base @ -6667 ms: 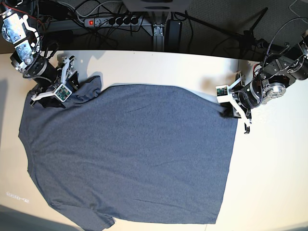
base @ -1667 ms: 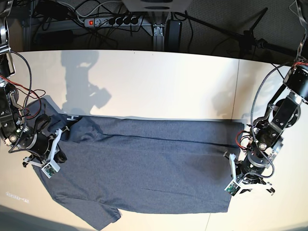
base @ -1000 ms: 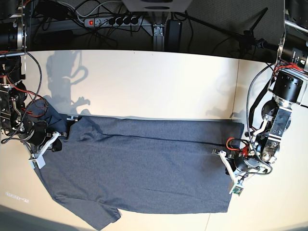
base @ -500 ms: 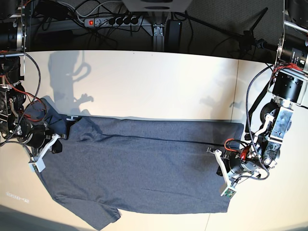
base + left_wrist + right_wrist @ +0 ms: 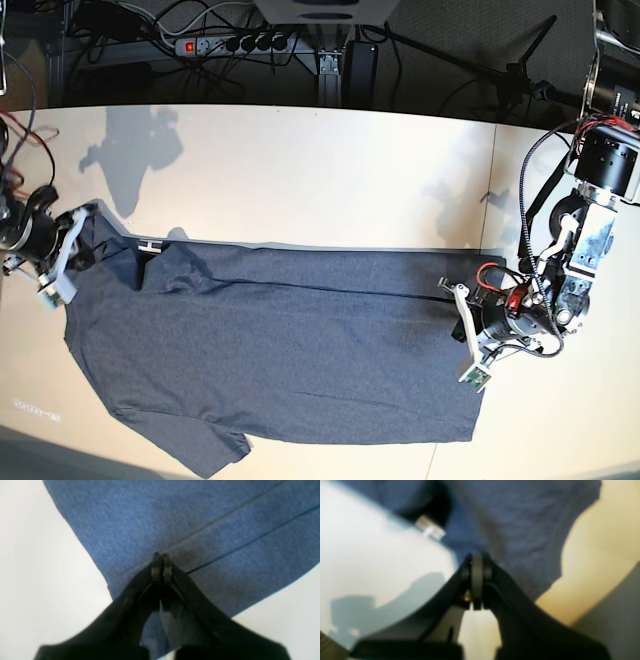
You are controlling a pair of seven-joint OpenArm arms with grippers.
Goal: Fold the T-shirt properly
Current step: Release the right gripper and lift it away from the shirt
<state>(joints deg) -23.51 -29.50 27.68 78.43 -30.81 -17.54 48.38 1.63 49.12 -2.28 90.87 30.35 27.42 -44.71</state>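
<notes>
Both tools' tips are hidden above the T-shirt (image 5: pixel 290 350).

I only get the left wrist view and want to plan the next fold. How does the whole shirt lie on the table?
Observer: In the base view the T-shirt lies folded along its length, a wide band across the table.
Operator: Where is the other arm?
Observer: The right gripper is shut at the shirt's shoulder end. Its view is too blurred to show whether it pinches cloth.
Operator: Any loose part?
Observer: One sleeve sticks out at the near edge.
</notes>
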